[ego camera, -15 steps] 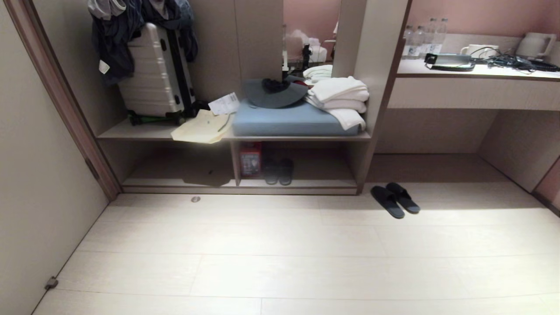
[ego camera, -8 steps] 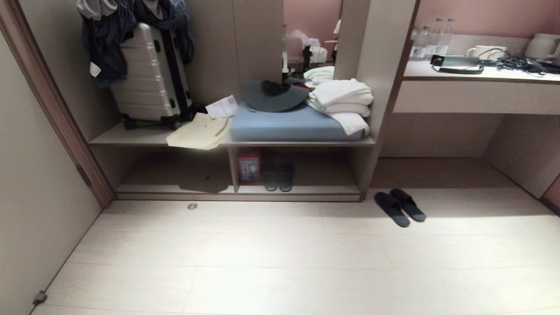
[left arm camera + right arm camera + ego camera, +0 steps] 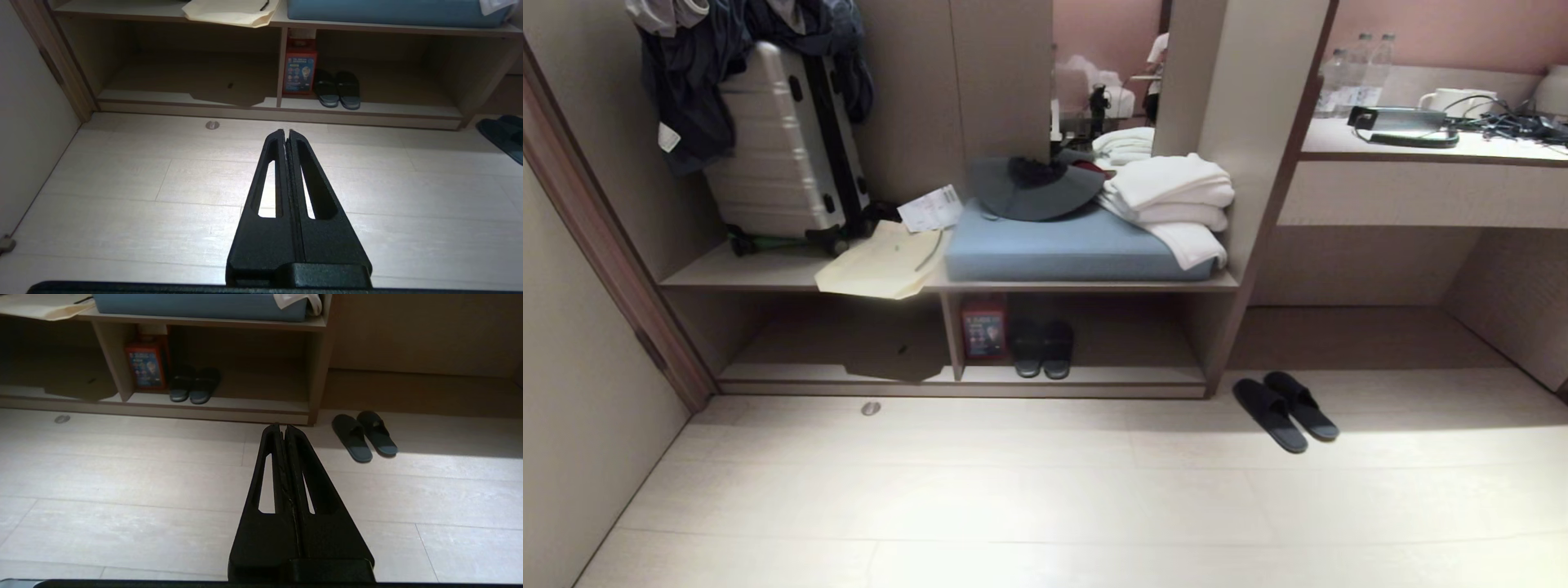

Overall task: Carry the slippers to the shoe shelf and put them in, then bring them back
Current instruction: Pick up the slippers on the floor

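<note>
Nearest, both arms hang low over the pale floor (image 3: 1013, 506), outside the head view. The left gripper (image 3: 286, 132) has its fingers clenched with nothing between them, and the right gripper (image 3: 282, 426) is likewise pressed closed and empty. Neither could take anything without first spreading its fingers, so a descent as they stand would only push a slipper along the smooth boards.

Further out, the slippers (image 3: 1286, 411) lie side by side on the floor, touching or nearly so, just beyond the right end post of the shoe shelf (image 3: 964, 377). They are flat and thin-soled, so fingers coming down may scrape the floor or catch only one toe band and leave the other slipper behind.

Beyond them, inside the shelf's right compartment, a chunkier dark pair (image 3: 1042, 349) sits beside a red box (image 3: 984, 328) against the divider. The likely mix-up is taking that pair for the target. Free room lies to their right; a careless placement could knock them or strike the bench surface (image 3: 1078, 284) overhead.
</note>
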